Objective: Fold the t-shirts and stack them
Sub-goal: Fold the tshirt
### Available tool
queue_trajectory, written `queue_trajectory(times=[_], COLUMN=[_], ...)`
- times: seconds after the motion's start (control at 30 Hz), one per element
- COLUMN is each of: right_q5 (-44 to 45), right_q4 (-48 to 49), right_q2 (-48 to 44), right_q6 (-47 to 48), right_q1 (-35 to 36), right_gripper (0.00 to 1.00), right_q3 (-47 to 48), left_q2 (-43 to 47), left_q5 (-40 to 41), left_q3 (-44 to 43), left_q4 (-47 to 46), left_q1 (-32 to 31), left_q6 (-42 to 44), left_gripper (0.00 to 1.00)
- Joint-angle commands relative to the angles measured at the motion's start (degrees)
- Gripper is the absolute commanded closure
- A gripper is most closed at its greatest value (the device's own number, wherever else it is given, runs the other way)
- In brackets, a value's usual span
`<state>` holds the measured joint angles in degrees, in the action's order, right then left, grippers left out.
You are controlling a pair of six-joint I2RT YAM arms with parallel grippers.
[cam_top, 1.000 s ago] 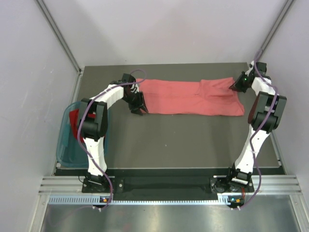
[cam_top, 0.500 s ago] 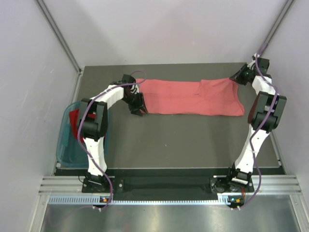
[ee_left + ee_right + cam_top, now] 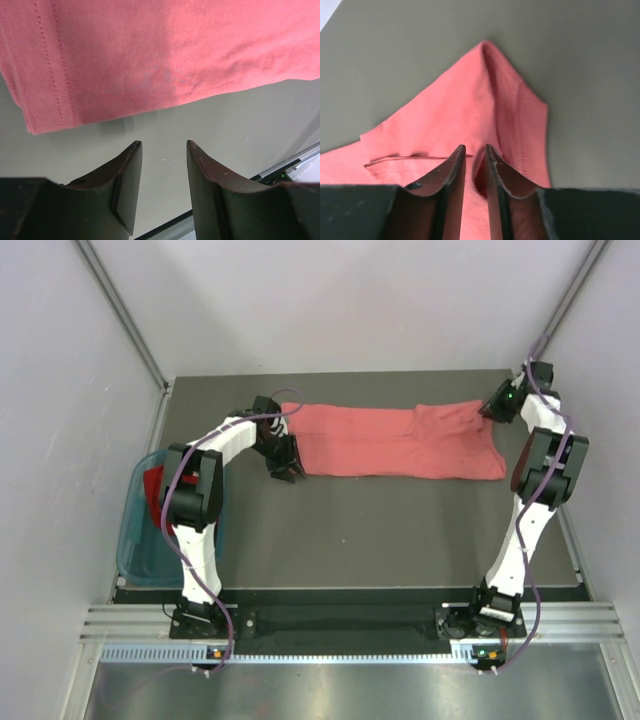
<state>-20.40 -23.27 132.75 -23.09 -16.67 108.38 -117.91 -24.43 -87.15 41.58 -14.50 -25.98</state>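
The salmon-pink t-shirt lies flat as a long folded band along the far part of the bench. It runs parallel to the far edge, from left of the middle almost to the right edge. Its right portion is wider, with a crease where the layers overlap. The left gripper sits at the band's near-left corner. In the left wrist view its fingers are spread apart with nothing between them. They are over bare bench surface just short of the stitched hem, not touching the cloth. The right gripper is at the shirt's far-right corner, close to the far right corner of the bench. There the fabric is drawn into a point toward it. In the right wrist view its two fingers are drawn nearly together. A shadowed fold of the pink cloth is seen through the narrow slot between them, but the gripper is not clamped on the sleeve corner. The stitched sleeve edge rises to a peak beyond the fingertips. Off the left edge of the bench sits a teal basket. The deep red t-shirt is bunched inside it, behind the left arm.
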Motion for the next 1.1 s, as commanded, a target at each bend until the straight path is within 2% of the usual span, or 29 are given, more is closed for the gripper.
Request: queue_trajectory(times=[0.0,0.03,0.13,0.2,0.33,0.63,0.8,1.07], right_q5=[8.17,11.06,16.34,16.63,12.94,15.03,17.49,23.74], right_q4=[-7.39,-9.58,-13.91,-13.30,-12.77,-10.13,-10.92,-11.27], right_q2=[-2.05,-2.14,-4.59,-6.18,-6.28,-0.40,3.21,4.01], right_q6=[6.37,7.44,11.21,12.19,9.21,3.32,2.26,4.54], right_q1=[0.40,0.84,2.77,4.18,9.70,19.91,22.72,24.75], right_gripper=[0.74,0.71,0.56,0.54,0.54,0.55,0.55,0.64], right_q3=[10.33,11.93,14.41,12.39,10.54,11.94,14.93,14.49], left_q2=[0.84,0.75,0.22,-0.04,-0.30,0.84,1.54,1.01], left_q5=[-0.36,-0.45,-0.71,-0.71,-1.24,-1.59,-1.94,-2.38], left_q3=[-1.17,-1.35,-2.14,-2.58,-2.85,-1.62,-0.04,0.14], left_q4=[-0.27,-0.27,-0.27,-0.27,-0.62,-1.85,-2.73,-3.26], left_q1=[0.18,0.18,0.18,0.18,0.18,0.00,0.00,0.09], left_q6=[0.40,0.31,0.14,-0.04,-0.39,-1.09,-1.27,-1.27], left_gripper=[0.54,0.54,0.54,0.55,0.55,0.55,0.55,0.55])
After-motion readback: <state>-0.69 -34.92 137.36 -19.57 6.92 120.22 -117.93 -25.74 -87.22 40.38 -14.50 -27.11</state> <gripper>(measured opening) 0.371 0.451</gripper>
